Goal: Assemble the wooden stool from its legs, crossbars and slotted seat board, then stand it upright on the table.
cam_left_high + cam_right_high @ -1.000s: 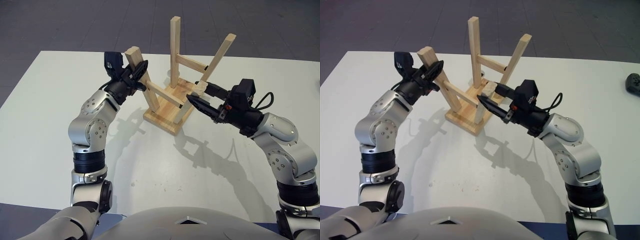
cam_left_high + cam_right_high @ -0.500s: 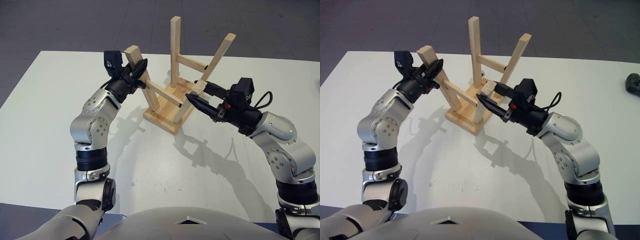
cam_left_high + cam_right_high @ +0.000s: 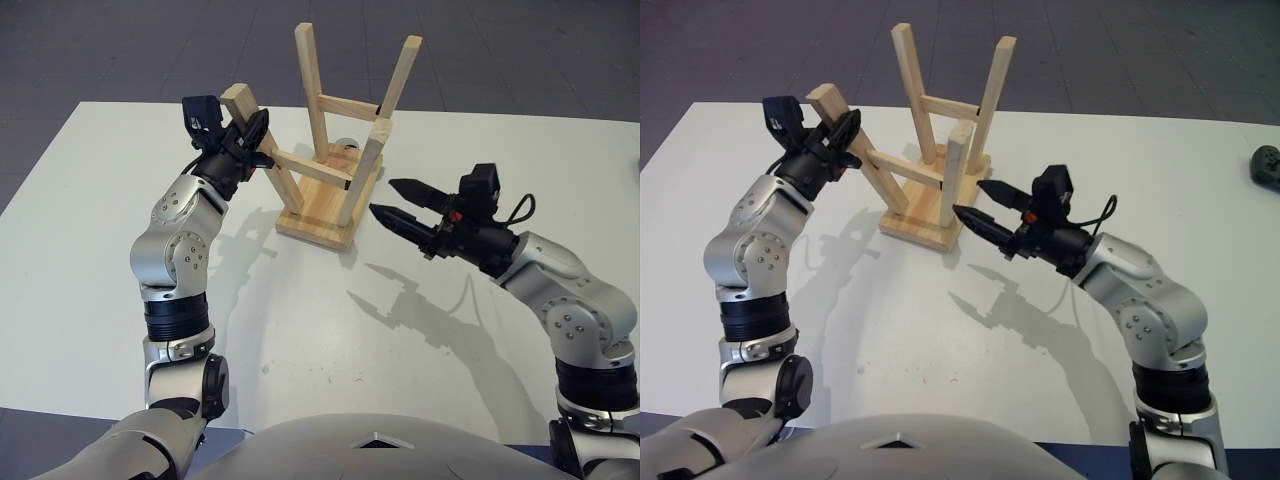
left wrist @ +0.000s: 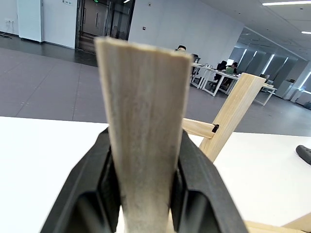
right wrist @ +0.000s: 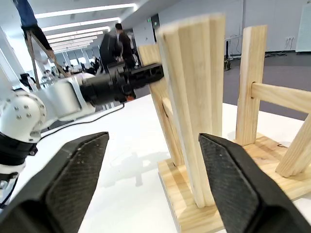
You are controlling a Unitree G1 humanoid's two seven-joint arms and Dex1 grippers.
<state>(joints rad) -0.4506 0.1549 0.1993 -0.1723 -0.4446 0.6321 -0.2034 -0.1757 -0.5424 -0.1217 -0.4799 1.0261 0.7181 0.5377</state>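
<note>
The wooden stool stands upside down, its seat board [image 3: 312, 222] on the table and its legs pointing up, joined by crossbars [image 3: 312, 170]. My left gripper [image 3: 255, 135] is shut on the near-left leg [image 4: 143, 121], just below its top end. To the right of the stool, my right gripper [image 3: 381, 196] is open and apart from the wood. Its fingers [image 5: 77, 174] spread wide before the nearest leg [image 5: 194, 97].
The white table [image 3: 300, 340] has free room in front of the stool and on both sides. A small black object [image 3: 1267, 165] lies at the table's far right edge. Dark floor lies beyond the far edge.
My right gripper has let go of the stool's leg and hardly moved. The left gripper has moved left with its leg, and the stool has shifted left and turned.
</note>
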